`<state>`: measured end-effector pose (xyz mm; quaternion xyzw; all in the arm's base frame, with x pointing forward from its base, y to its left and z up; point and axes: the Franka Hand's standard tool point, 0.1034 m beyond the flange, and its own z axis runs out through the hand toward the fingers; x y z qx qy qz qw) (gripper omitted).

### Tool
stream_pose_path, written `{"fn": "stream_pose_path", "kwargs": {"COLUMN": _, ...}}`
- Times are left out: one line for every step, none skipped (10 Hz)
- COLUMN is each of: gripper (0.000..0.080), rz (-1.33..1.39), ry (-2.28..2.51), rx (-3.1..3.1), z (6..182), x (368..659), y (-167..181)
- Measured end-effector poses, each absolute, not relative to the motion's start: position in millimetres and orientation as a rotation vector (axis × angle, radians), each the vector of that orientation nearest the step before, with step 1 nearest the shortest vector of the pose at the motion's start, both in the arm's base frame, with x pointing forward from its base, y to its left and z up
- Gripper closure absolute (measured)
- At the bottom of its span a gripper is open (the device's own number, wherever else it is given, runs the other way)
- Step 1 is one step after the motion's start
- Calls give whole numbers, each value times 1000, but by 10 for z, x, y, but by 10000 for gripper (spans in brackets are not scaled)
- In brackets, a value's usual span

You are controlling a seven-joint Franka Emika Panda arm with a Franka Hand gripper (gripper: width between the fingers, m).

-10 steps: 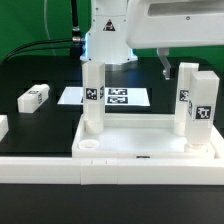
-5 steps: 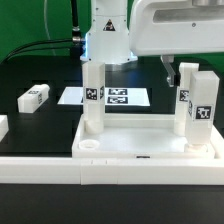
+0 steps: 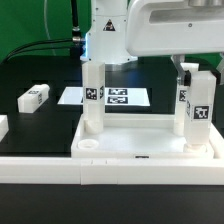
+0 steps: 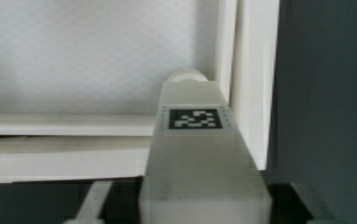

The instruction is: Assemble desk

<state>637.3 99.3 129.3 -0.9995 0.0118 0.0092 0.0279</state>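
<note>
Desk tabletop, a white plastic rectangular rimmed tray (image 3: pixel 150 153), lies near centre in the exterior view, with a white square tagged left leg (image 3: pixel 92 100) upright in it. The gripper (image 3: pixel 186 68) straddles the right leg (image 3: pixel 197 110). In the wrist view that leg (image 4: pixel 201 150) sits between the jaws, and I cannot tell whether they are pressing on it. The step looks like seating this leg. Next it needs a firm clamp, then twisting home.

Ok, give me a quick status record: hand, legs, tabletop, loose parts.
hand: at the top of the right leg; open or shut cannot be told
right leg: upright on the tabletop's right side in the exterior view
left leg: upright at the tabletop's back left corner
tabletop: lying flat, rim up
front left socket: empty
loose leg: lying on the table, on the exterior view's left
marker board: behind the tabletop
</note>
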Motion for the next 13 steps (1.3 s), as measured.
{"fn": "stream_pose_path", "kwargs": {"gripper": 511, "rz": 28, "ry": 45, "rx": -3085, "z": 1293, "x": 6373, "y": 994}}
{"fn": "stream_pose_path", "kwargs": {"gripper": 511, "rz": 29, "ry": 74, "rx": -3085, "z": 1293, "x": 6373, "y": 994}}
{"fn": "stream_pose_path", "kwargs": {"gripper": 511, "rz": 28, "ry": 79, "rx": -3084, "z": 1292, "x": 6373, "y": 994}}
{"fn": "stream_pose_path", "kwargs": {"gripper": 511, "rz": 1, "ry": 293, "rx": -3063, "z": 1287, "x": 6380, "y": 987}}
{"fn": "stream_pose_path", "kwargs": {"gripper": 511, "rz": -8, "ry": 459, "rx": -3039, "z": 1283, "x": 6366, "y": 993}}
{"fn": "stream_pose_path", "kwargs": {"gripper": 511, "rz": -5, "ry": 652, "rx": -3003, "z": 1282, "x": 6367, "y": 1000}}
{"fn": "stream_pose_path", "kwargs": {"gripper": 511, "rz": -2, "ry": 813, "rx": -2962, "z": 1282, "x": 6365, "y": 999}}
{"fn": "stream_pose_path", "kwargs": {"gripper": 511, "rz": -14, "ry": 988, "rx": -2902, "z": 1277, "x": 6359, "y": 994}}
{"fn": "stream_pose_path", "kwargs": {"gripper": 511, "rz": -19, "ry": 1174, "rx": -2829, "z": 1276, "x": 6356, "y": 998}}
{"fn": "stream_pose_path", "kwargs": {"gripper": 511, "rz": -13, "ry": 1308, "rx": -2767, "z": 1275, "x": 6356, "y": 996}}
{"fn": "stream_pose_path", "kwargs": {"gripper": 510, "rz": 8, "ry": 1475, "rx": -2671, "z": 1273, "x": 6351, "y": 994}}
{"fn": "stream_pose_path", "kwargs": {"gripper": 509, "rz": 27, "ry": 1664, "rx": -2561, "z": 1269, "x": 6338, "y": 1028}}
{"fn": "stream_pose_path", "kwargs": {"gripper": 509, "rz": 33, "ry": 1783, "rx": -2474, "z": 1265, "x": 6337, "y": 1081}}
